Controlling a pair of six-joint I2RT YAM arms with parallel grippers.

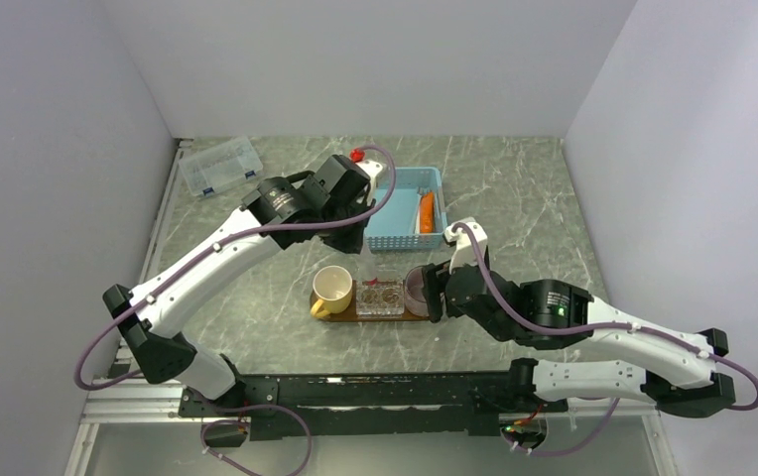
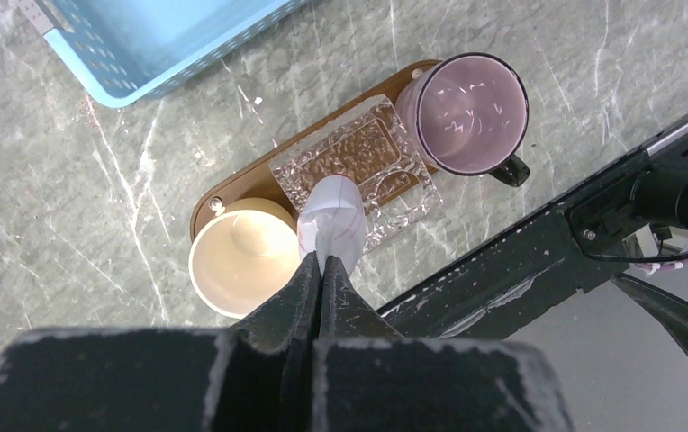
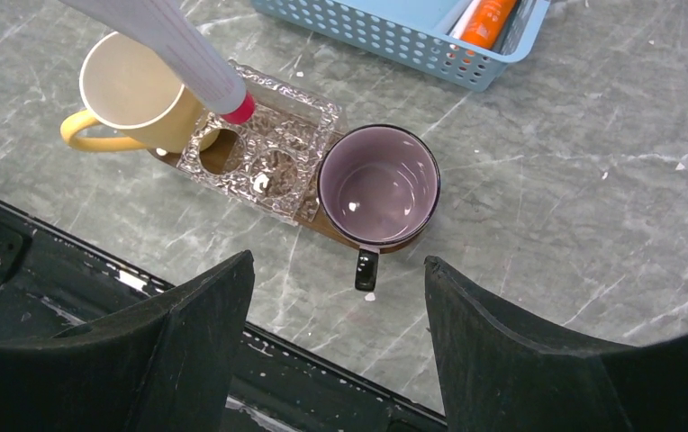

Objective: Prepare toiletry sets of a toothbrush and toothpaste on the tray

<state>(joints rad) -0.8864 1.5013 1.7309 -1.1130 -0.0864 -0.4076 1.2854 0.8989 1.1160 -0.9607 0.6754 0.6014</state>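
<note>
My left gripper (image 2: 321, 263), clamped on the slanted toothpaste tube (image 3: 171, 43), could jam it against the clear holder (image 3: 319, 113) rim; right gripper (image 3: 339, 261) gapes empty.

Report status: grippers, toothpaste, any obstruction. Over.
Left gripper shut on white toothpaste tube, cap down over clear holder on tray. Right gripper open, empty, near purple mug. Nothing blocking the holder.

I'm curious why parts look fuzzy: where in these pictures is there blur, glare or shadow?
Left wrist view: the left gripper, close to the lens, is a dark blur, and the toothpaste tube it pinches is soft; the clear holder glitters. Right wrist view: the open right gripper is blurred, the purple mug sharp with glints. Top view: even light, faint shadows.
</note>
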